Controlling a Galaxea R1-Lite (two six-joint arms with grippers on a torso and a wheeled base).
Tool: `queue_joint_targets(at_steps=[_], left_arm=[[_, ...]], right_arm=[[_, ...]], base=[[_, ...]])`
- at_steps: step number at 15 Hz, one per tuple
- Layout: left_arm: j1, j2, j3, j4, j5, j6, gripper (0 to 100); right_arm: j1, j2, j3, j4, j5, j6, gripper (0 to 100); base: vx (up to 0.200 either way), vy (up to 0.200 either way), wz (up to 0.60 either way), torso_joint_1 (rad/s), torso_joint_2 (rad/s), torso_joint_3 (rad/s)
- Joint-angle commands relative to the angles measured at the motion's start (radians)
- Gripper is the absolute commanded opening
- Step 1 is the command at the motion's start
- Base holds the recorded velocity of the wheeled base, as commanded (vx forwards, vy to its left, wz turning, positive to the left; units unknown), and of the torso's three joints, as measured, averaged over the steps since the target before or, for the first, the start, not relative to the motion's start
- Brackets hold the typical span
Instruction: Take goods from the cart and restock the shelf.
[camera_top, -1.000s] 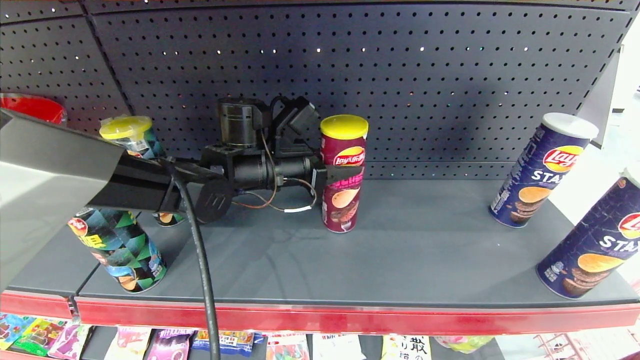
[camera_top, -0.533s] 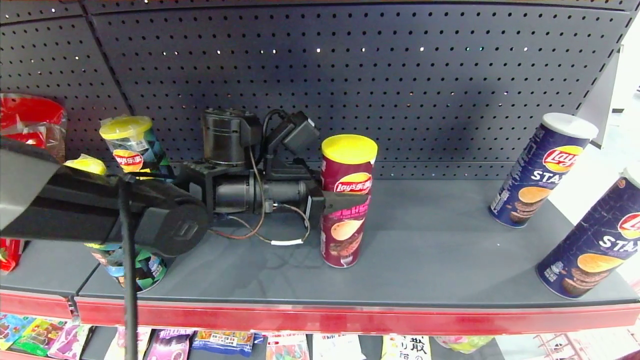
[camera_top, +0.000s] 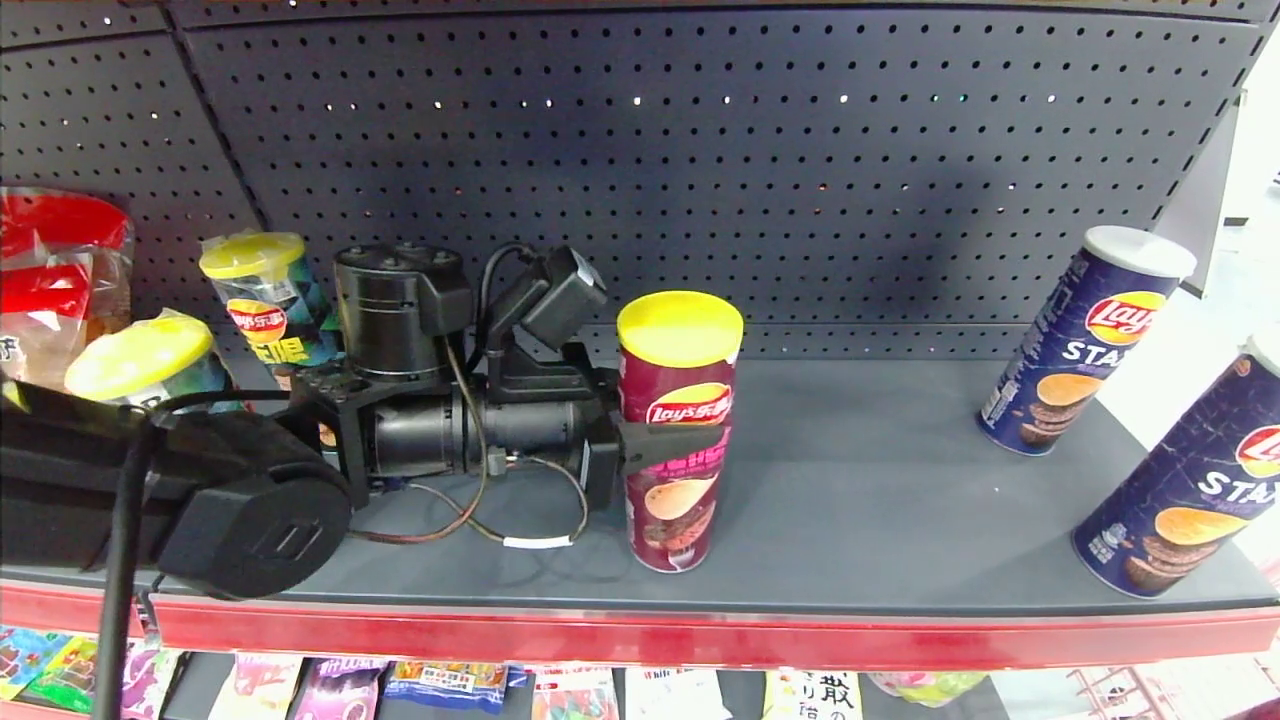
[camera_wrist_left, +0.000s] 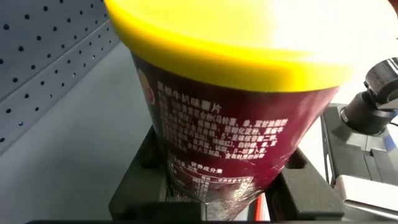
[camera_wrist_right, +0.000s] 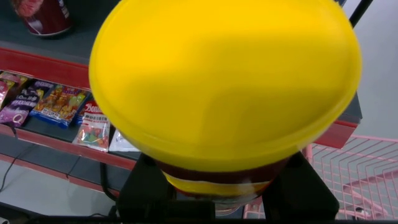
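A maroon chip can (camera_top: 678, 430) with a yellow lid stands upright near the front edge of the dark shelf (camera_top: 880, 500). My left gripper (camera_top: 688, 442) is shut on its middle, reaching in from the left. In the left wrist view the same can (camera_wrist_left: 236, 124) sits between the black fingers (camera_wrist_left: 140, 180). My right gripper (camera_wrist_right: 217, 193) is shut on a second yellow-lidded can (camera_wrist_right: 224, 81), held out in front of the shelf, with red and yellow showing under the lid.
Two blue chip cans (camera_top: 1085, 340) (camera_top: 1190, 490) stand at the shelf's right end. Green-patterned cans (camera_top: 265, 295) (camera_top: 140, 360) and a red bag (camera_top: 50, 260) are at the left. Snack packs (camera_top: 450, 685) lie below the red shelf lip (camera_top: 700, 635). A pink cart (camera_wrist_right: 360, 180) is beside the shelf.
My left arm has drawn the maroon can from the middle of the shelf toward the front edge, still gripped. The other cans have not moved.
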Motion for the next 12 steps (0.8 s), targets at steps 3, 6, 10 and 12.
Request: queue_joint_targets(at_steps=[3,6,10,12], left_arm=[[0.0,-0.025,0.053,-0.011,-0.006,0.001,0],[0.002,-0.041,0.065,-0.011,-0.008,-0.002,0],[0.008,-0.058,0.093,-0.011,-0.009,0.0,0],[0.008,-0.067,0.113,-0.011,-0.009,0.0,0]], right_arm=[[-0.001,0.002,-0.002,0.002,0.003,0.0,0],[-0.001,0.001,0.0,0.003,0.003,0.0,0],[-0.001,0.002,0.0,0.003,0.003,0.0,0],[-0.001,0.002,0.0,0.003,0.003,0.0,0]], base=[[0.0,0.0,0.0,0.0,0.0,0.0],[0.0,0.0,0.0,0.0,0.0,0.0],[0.0,0.0,0.0,0.0,0.0,0.0],[0.0,0.0,0.0,0.0,0.0,0.0]])
